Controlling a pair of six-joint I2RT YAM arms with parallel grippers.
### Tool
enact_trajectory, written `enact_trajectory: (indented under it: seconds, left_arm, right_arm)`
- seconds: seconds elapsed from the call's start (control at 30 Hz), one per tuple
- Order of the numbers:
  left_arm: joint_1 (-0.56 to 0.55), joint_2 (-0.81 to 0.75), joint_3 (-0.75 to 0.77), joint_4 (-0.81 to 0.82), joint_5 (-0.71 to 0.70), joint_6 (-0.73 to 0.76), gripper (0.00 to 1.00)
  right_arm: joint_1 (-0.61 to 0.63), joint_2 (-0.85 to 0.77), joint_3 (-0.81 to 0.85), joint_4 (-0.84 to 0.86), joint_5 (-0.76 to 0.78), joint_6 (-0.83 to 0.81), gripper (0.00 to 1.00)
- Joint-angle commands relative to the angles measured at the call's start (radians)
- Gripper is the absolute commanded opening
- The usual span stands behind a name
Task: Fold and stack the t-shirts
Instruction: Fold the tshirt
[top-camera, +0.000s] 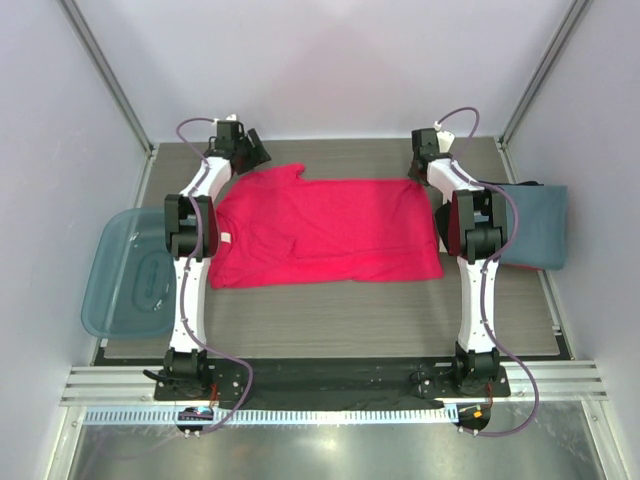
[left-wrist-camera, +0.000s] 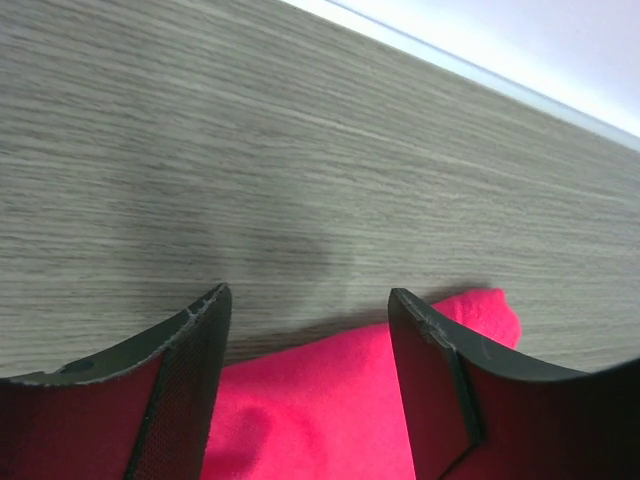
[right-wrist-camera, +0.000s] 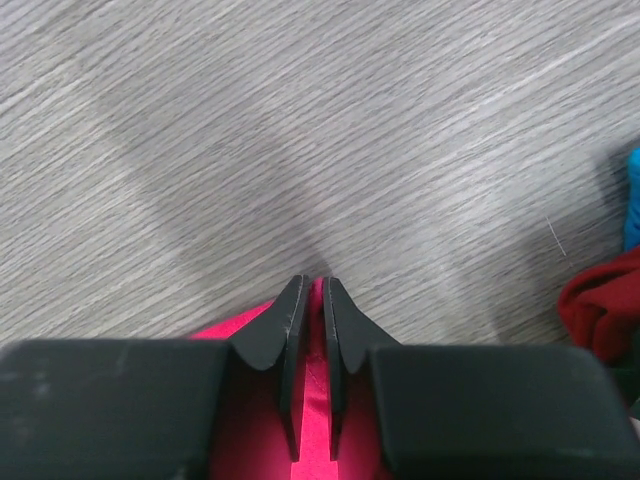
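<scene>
One pink-red t-shirt (top-camera: 325, 232), flat mid-table (top-camera: 330, 320), long axis left-to-right: far right corner pinched by the nearly closed right gripper (right-wrist-camera: 310, 290), far left corner between the wide left gripper (left-wrist-camera: 308, 296) jaws, ungripped.

pink-red tee (top-camera: 325, 232) lies spread flat, lightly wrinkled, near the bin (top-camera: 125, 275) on its right. slate blue-grey tee (top-camera: 535, 225) sits folded, well right of the bin; darker red tee (top-camera: 446, 228) edge shows between them.

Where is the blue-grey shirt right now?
The blue-grey shirt lies at the table's right edge in the top view, beside the right arm, right of the pink shirt.
</scene>
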Motion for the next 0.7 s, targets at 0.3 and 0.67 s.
enact_trajectory:
  seconds: [0.3,0.67]
  left_arm:
    - [-0.004,-0.096,-0.088,-0.090,0.067,0.146,0.41]
    - [-0.004,-0.162,-0.117,-0.051,0.073,0.143,0.00]
  right_arm:
    - [-0.004,0.000,0.073,-0.016,-0.021,-0.008,0.12]
    - [-0.004,-0.004,0.114,-0.051,-0.032,-0.008,0.01]
